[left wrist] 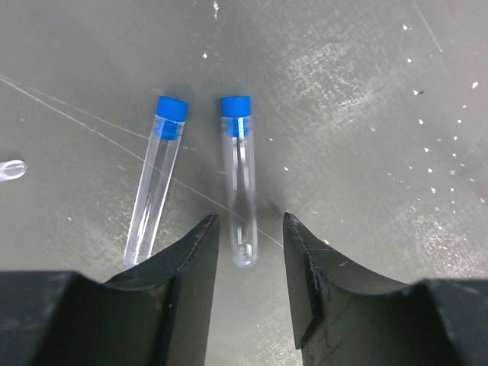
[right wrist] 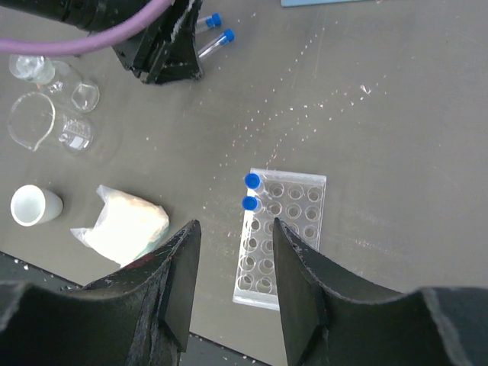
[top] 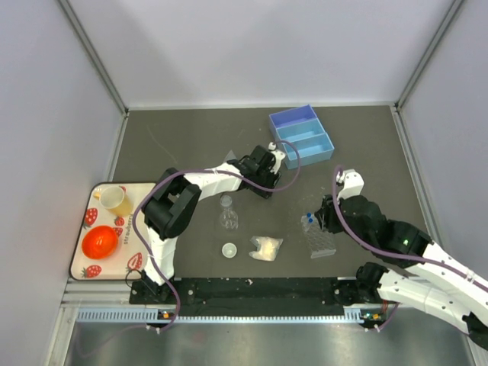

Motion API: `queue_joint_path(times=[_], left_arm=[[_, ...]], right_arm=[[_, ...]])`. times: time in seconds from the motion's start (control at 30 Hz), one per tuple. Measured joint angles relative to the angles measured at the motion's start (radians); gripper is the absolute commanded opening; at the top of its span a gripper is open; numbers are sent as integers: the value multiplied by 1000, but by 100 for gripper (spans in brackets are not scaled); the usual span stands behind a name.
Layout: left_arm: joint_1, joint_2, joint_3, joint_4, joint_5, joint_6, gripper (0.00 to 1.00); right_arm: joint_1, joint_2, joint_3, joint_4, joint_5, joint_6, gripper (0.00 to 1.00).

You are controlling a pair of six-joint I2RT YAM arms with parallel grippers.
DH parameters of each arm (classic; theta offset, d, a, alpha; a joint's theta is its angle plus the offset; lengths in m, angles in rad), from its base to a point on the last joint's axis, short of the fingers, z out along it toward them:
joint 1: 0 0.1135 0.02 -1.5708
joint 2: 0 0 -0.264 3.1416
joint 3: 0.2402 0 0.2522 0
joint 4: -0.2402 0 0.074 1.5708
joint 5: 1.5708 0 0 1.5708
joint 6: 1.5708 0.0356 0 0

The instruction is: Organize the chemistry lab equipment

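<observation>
Tube (left wrist: 239, 183): clear with a blue cap, lying flat on the worktop (left wrist: 366, 114). The cap points away from the left hand and the rounded end lies between its fingers.
Second tube (left wrist: 156, 179): just beside the first, slightly angled to it, not touching.
Left hand (left wrist: 248, 221): fingers apart, one on either side of the tube's lower end, with a gap showing on each side; nothing is gripped.
Right hand (right wrist: 234, 229): fingers apart and empty, above the rack (right wrist: 286, 229).
Rack: on the right arm's side of the worktop, with two capped tubes (right wrist: 250, 192) standing at one end.
Handling: likely very light, stiff, smooth and round, so it may roll or squirt out of a pinch. The wall looks thin, and I cannot tell glass from plastic, so squeeze gently.
Where to hold: across the bare barrel near mid-length, fingers square to its axis. Keep off the rounded tip, where a grip could slide off.
</observation>
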Motion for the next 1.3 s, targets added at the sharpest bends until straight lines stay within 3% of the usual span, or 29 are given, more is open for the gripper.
queue_joint_path(times=[0.17,0.37,0.77,1.03,1.3], left_arm=[[-6,0,1,-13,-44,-25,26],[-10,0,12,-51,-107,-55,0],[-70,-24,11,-138,-132,-76,0],[-143,-260,-108,-200,135,-76,0],[-153,-579,-300,-116,397,-88,0]], right_arm=[[0,-9,-11,-6,-11,0,42],[0,-21,-11,-7,-22,1,41],[0,-23,-11,-7,-42,10,40],[0,-23,-11,-8,-120,-4,41],[0,-46,-8,9,-333,-43,44]])
